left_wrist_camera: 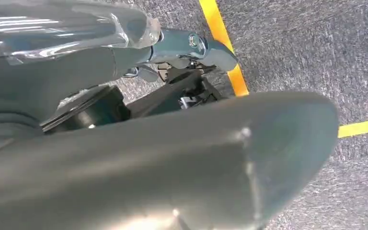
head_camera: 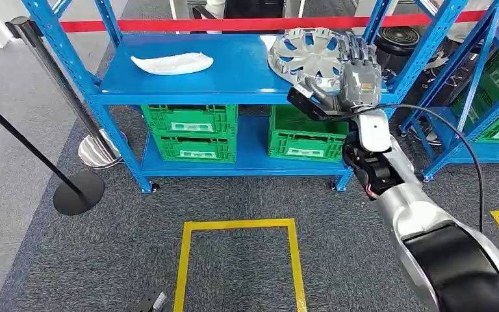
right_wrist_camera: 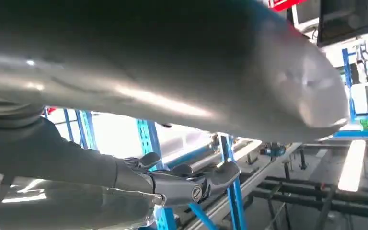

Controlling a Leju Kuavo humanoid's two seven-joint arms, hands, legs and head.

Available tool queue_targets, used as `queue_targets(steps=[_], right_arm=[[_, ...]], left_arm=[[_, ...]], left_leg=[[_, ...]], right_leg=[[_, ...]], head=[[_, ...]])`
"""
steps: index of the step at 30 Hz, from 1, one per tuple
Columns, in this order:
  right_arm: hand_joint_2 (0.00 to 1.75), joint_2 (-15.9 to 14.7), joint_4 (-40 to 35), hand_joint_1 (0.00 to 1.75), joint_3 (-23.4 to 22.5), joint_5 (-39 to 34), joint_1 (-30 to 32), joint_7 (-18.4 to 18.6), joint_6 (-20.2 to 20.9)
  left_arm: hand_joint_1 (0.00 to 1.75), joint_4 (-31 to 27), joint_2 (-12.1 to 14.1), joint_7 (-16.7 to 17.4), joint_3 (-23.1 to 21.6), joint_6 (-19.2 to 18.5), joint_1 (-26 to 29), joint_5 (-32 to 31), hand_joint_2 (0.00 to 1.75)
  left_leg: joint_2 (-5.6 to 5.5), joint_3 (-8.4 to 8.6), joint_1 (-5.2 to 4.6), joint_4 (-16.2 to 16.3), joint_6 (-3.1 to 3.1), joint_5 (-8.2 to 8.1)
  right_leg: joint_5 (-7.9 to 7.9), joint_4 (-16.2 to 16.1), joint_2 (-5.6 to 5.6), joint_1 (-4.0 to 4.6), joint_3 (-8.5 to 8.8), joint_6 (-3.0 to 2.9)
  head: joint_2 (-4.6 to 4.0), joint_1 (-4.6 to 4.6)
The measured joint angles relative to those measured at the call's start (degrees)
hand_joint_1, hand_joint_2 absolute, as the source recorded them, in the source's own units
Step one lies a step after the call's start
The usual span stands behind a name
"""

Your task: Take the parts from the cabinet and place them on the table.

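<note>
A silver wheel cover (head_camera: 308,55) stands tilted at the right end of the blue cabinet's top shelf (head_camera: 234,81). My right hand (head_camera: 357,81) is open at its right rim, fingers over the front face. In the right wrist view the hand (right_wrist_camera: 172,184) is open with nothing between its fingers and thumb. A white curved part (head_camera: 172,63) lies flat on the shelf's left half. My left hand (left_wrist_camera: 172,158) hangs above the grey carpet, and its fingers are too hidden to tell how they lie.
Three green crates (head_camera: 191,130) (head_camera: 305,136) fill the lower shelf. A stanchion post (head_camera: 52,78) and a round black base (head_camera: 76,192) stand at the left, with a red belt (head_camera: 234,25) behind the cabinet. Yellow floor tape (head_camera: 240,225) marks a square in front. More blue racking (head_camera: 487,117) stands at the right.
</note>
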Motion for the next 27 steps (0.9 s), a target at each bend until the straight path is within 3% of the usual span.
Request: queue_targets(steps=[1,2,4,5,6,10,11,12,14,15,16,17,18,19,20,21,23,25,26,27], right_arm=[[0.00,0.17,0.00,0.00,0.06,0.09,0.03,-0.02,0.02],[0.00,0.31,0.00,0.00,0.07,0.24,-0.05,-0.02,0.04],[0.00,0.61,0.00,0.00,0.09,0.46,-0.23,0.06,0.13],[0.00,0.74,0.13,0.00,0.13,0.59,-0.27,0.17,0.17],[0.00,0.98,0.11,0.00,0.22,0.70,-0.34,0.22,0.17],[0.00,1.49,0.02,0.00,0.35,0.75,-0.23,0.41,0.17],[0.00,1.55,0.02,0.00,0.35,0.79,-0.43,0.41,0.13],[0.00,1.70,0.02,0.00,0.35,0.83,-0.55,0.41,0.13],[0.00,1.95,0.07,0.00,0.39,0.94,-0.27,0.41,0.13],[0.00,1.99,0.09,0.00,0.42,0.94,0.00,0.41,0.11],[0.00,1.99,0.09,0.00,0.46,0.94,0.17,0.52,0.09],[0.00,2.03,0.09,0.00,0.46,0.96,0.20,0.59,0.07],[0.00,2.07,0.09,0.00,0.46,0.98,0.16,0.70,0.04],[0.00,2.12,0.07,0.00,0.46,1.03,0.13,0.72,0.04],[0.00,2.16,0.11,0.00,0.46,1.03,0.26,0.76,-0.02],[0.00,2.21,0.18,0.00,0.46,1.05,0.15,0.76,-0.07],[0.00,2.21,0.15,0.00,0.44,1.05,0.36,0.61,-0.19],[0.00,2.12,0.07,0.00,0.37,1.07,0.43,0.44,-0.39],[0.00,2.10,0.07,0.00,0.35,1.09,0.34,0.35,-0.46],[0.00,2.21,0.07,0.00,0.39,1.09,0.26,0.31,-0.46]], left_arm=[[0.00,0.00,0.00,0.00,0.00,0.00,0.02,0.00,0.00],[0.00,0.00,-0.05,-0.02,0.00,0.00,-0.01,0.00,0.00],[0.00,0.00,-0.07,-0.02,0.00,0.00,-0.05,0.00,0.00],[0.00,0.02,0.15,-0.02,0.00,0.00,-0.10,0.00,0.00],[0.00,0.00,0.15,-0.02,-0.02,-0.04,-0.21,0.02,0.00],[0.00,-0.04,0.28,-0.04,-0.13,-0.13,-0.23,-0.02,0.00],[0.00,-0.04,0.28,-0.15,-0.15,-0.11,-0.31,-0.02,0.00],[0.00,-0.04,0.26,-0.15,-0.17,-0.13,-0.36,-0.02,0.00],[0.00,-0.02,0.20,-0.15,-0.33,-0.18,-0.21,-0.22,0.00],[0.00,-0.02,0.20,-0.15,-0.37,-0.22,-0.12,-0.24,0.00],[0.00,-0.02,0.20,-0.15,-0.37,-0.22,-0.08,-0.31,0.00],[0.00,-0.02,0.20,-0.15,-0.37,-0.22,-0.07,-0.33,0.00],[0.00,-0.02,0.22,-0.15,-0.37,-0.22,-0.09,-0.35,0.00],[0.00,-0.02,0.28,-0.15,-0.37,-0.22,-0.08,-0.37,0.00],[0.00,0.00,0.46,-0.15,-0.37,-0.22,-0.07,-0.37,0.00],[0.00,0.07,0.50,-0.15,-0.39,-0.22,-0.01,-0.37,0.00],[0.00,0.04,0.48,-0.09,-0.37,-0.20,-0.18,-0.46,0.00],[0.00,0.02,0.55,-0.09,-0.37,-0.20,-0.10,-0.55,0.00],[0.00,0.02,0.50,-0.09,-0.37,-0.22,-0.10,-0.55,0.00],[0.00,0.02,0.46,-0.09,-0.37,-0.22,-0.20,-0.55,0.00]], left_leg=[[-0.03,0.39,0.08,0.04,-0.22,-0.30],[-0.08,0.90,0.23,0.13,-0.56,-0.71],[-0.19,2.06,0.58,0.68,-1.51,-2.02],[-0.24,1.93,0.23,0.87,-2.12,-2.59],[-0.22,1.66,0.18,1.33,-2.51,-2.88],[0.02,1.76,0.43,1.16,-3.09,-3.70],[0.33,0.84,0.38,3.16,-3.24,-4.19],[0.40,-1.57,0.37,7.27,-3.38,-5.55],[0.41,-8.12,0.37,17.20,-3.39,-8.26],[0.41,-10.51,0.36,20.02,-3.30,-8.15],[0.40,-11.62,0.30,19.90,-3.06,-6.36],[0.39,-11.35,0.10,17.27,-2.67,-3.39],[0.39,-10.04,-0.14,12.79,-2.14,0.14],[0.34,-8.06,-0.67,6.81,-1.20,4.18],[0.27,-6.92,-1.31,3.90,-0.16,5.53],[0.40,-6.13,-1.41,3.62,0.16,4.90],[0.41,-5.24,-1.64,1.46,0.14,3.45],[0.29,-3.61,-1.02,0.27,0.25,3.10],[0.24,-2.85,-0.90,-0.12,0.32,2.87],[0.18,-2.49,-0.85,-0.20,0.47,2.60]], right_leg=[[1.65,-0.90,-0.01,-0.12,-0.31,0.00],[4.55,-4.53,-0.02,-0.23,0.93,0.04],[11.10,-15.63,-0.14,-0.64,5.48,0.41],[9.57,-16.39,-0.13,-0.36,6.38,0.75],[9.06,-17.40,-0.05,-0.30,6.80,-0.26],[8.02,-16.97,0.21,-0.34,7.02,-2.13],[7.69,-16.97,0.16,-0.34,7.46,-2.62],[7.35,-17.01,0.16,-0.29,7.82,-2.95],[6.56,-17.00,0.18,-0.02,8.62,-3.22],[6.12,-17.00,0.21,0.12,9.13,-3.26],[5.59,-17.00,0.25,0.30,9.82,-3.29],[5.05,-17.00,0.28,0.46,10.59,-3.30],[4.44,-17.03,0.33,0.60,11.46,-3.30],[3.72,-17.13,0.34,0.71,12.48,-3.24],[3.15,-17.35,0.30,0.49,12.74,-3.21],[2.91,-17.56,0.45,0.99,12.95,-2.80],[3.22,-17.80,0.51,0.62,13.29,-2.15],[3.30,-17.35,0.37,0.55,13.17,-1.49],[3.09,-15.31,0.35,0.55,12.53,-1.50],[2.33,-11.93,0.32,0.59,10.57,-1.27]], head=[[0.00,0.04],[0.00,0.04],[0.00,0.18],[0.00,0.26],[0.00,0.35],[0.00,-0.04],[0.00,-0.20],[0.00,-0.37],[0.00,-0.35],[0.00,-0.39],[0.00,-0.35],[0.00,-0.39],[0.00,-0.37],[0.00,-0.35],[0.00,-0.20],[0.00,-0.11],[0.00,-0.61],[0.00,-0.59],[0.00,-0.24],[0.00,-0.24]])
